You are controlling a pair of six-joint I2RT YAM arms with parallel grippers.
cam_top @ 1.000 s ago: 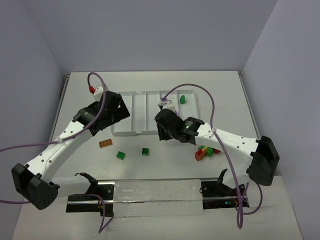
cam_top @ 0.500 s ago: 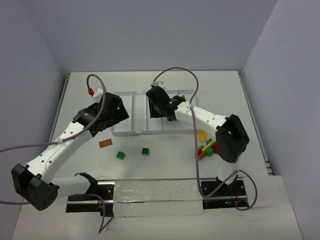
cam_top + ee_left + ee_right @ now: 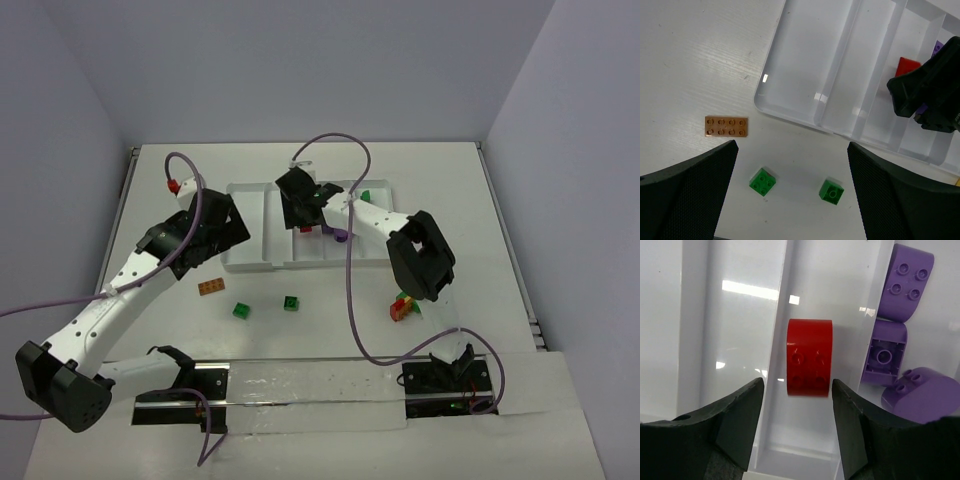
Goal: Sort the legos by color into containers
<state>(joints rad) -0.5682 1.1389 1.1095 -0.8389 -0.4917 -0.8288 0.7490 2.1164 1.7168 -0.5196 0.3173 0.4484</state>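
While L pincer [image 3: 792, 150] hangs wide open above the surface [image 3: 690, 50], R pincer [image 3: 797, 385] stands released astride a red brick [image 3: 809, 357] lying in tray [image 3: 735, 340].

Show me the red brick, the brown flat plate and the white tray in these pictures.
Red brick [image 3: 809, 357]: right wrist view, middle of its studded top.
Brown flat plate [image 3: 726, 126]: left wrist view, centre of its studded face.
White tray [image 3: 805, 62]: left wrist view, bare floor of one compartment.
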